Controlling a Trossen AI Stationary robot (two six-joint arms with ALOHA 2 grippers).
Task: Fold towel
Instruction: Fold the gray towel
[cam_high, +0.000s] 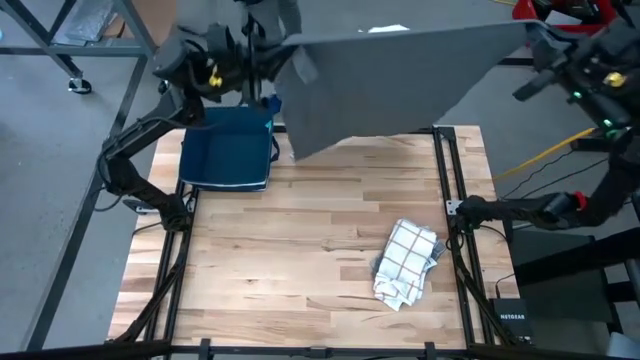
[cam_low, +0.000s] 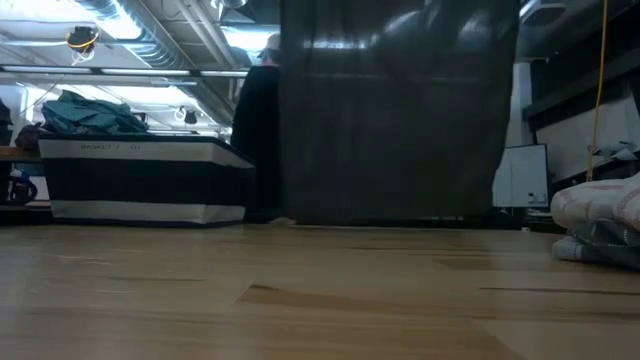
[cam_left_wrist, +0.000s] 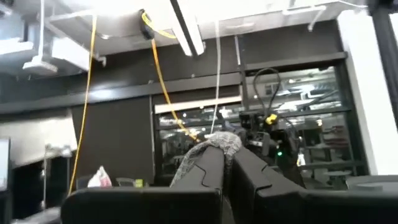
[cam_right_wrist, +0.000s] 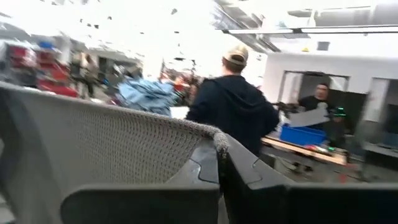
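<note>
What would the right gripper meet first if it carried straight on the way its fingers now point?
Probably nothing close: the right gripper, shut on the grey towel, points level into the room. Beyond the pinched towel edge, a person in a dark hoodie stands in line, though depth is unclear.

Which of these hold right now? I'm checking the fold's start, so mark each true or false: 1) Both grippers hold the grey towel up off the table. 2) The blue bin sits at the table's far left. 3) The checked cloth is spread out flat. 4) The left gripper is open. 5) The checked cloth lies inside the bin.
1) True: the left gripper and the right gripper each pinch an edge of the grey towel, which hangs above the table.
2) True: the blue bin sits there.
3) False: the checked cloth lies crumpled.
4) False: it is shut on the towel.
5) False: it lies on the table, near the right side.
</note>
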